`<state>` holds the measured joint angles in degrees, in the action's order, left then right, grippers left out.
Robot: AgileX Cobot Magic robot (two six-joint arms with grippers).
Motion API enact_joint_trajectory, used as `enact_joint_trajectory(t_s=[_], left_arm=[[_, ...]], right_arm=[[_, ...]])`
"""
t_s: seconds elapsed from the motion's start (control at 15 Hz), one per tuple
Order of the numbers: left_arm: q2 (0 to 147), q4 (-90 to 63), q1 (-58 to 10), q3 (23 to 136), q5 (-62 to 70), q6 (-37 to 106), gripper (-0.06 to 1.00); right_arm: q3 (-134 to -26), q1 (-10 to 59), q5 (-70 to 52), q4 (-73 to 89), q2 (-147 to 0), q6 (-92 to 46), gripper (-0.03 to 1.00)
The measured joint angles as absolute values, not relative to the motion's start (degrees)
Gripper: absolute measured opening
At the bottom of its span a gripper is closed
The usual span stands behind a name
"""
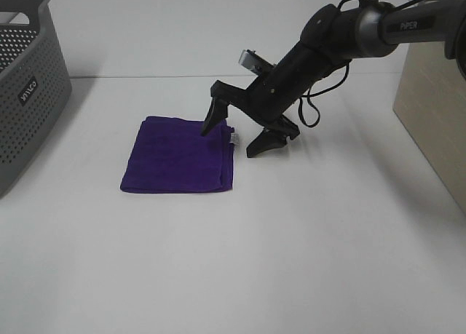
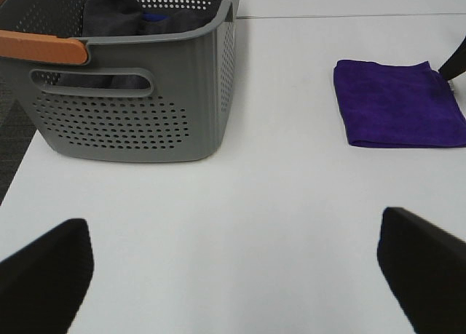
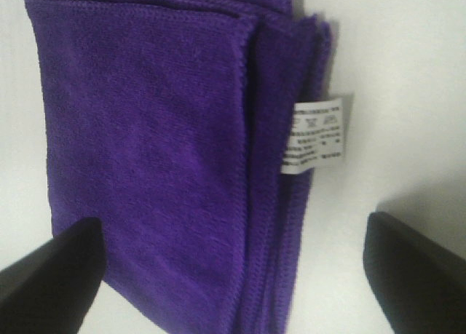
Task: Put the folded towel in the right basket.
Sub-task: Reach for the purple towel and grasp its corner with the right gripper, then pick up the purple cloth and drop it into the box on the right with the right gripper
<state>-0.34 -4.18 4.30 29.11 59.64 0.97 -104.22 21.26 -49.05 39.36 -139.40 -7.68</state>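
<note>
Straddling the right edge of the folded towel (image 1: 178, 156), the right gripper (image 1: 240, 134) spreads its fingers wide, one over the cloth and one off it, evidently to pinch the stacked folds. The towel lies well away from every edge of the surface (image 1: 291, 261). The arm (image 1: 378, 28) reads "PiPER". A pale box (image 1: 437, 116) at the right edge probably plays no part.

Left wrist: the left gripper (image 2: 233, 276) waits empty, fingers wide, near the grey basket (image 2: 145, 108) at the left edge.

Right wrist: the print on the towel's white care label (image 3: 313, 134) is too small to read.
</note>
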Motion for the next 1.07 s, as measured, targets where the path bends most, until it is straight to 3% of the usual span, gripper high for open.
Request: enact_joint_trajectory(t_s=[0.27, 0.47, 0.67, 0.73, 1.07], left_arm=[[-0.34, -4.18, 4.30, 29.11, 59.64, 0.97, 0.99], [-0.34, -4.18, 4.30, 29.11, 59.64, 0.97, 0.99], [-0.34, -4.18, 4.30, 29.11, 59.64, 0.97, 0.99], [-0.34, -4.18, 4.30, 29.11, 59.64, 0.97, 0.99], [-0.34, -4.18, 4.30, 29.11, 59.64, 0.97, 0.99]], right_arm=[[-104.74, 26.99, -44.06, 39.25, -140.83, -5.67, 0.84], [-105.08, 32.03, -39.02, 41.20, -142.72, -4.64, 0.54], [-105.02, 34.38, -36.61, 41.42, -143.64, -4.58, 0.09], [-104.91, 34.55, -36.33, 41.42, -143.64, -4.58, 0.03], [-105.08, 34.61, -38.27, 40.05, -142.90, -4.87, 0.04]])
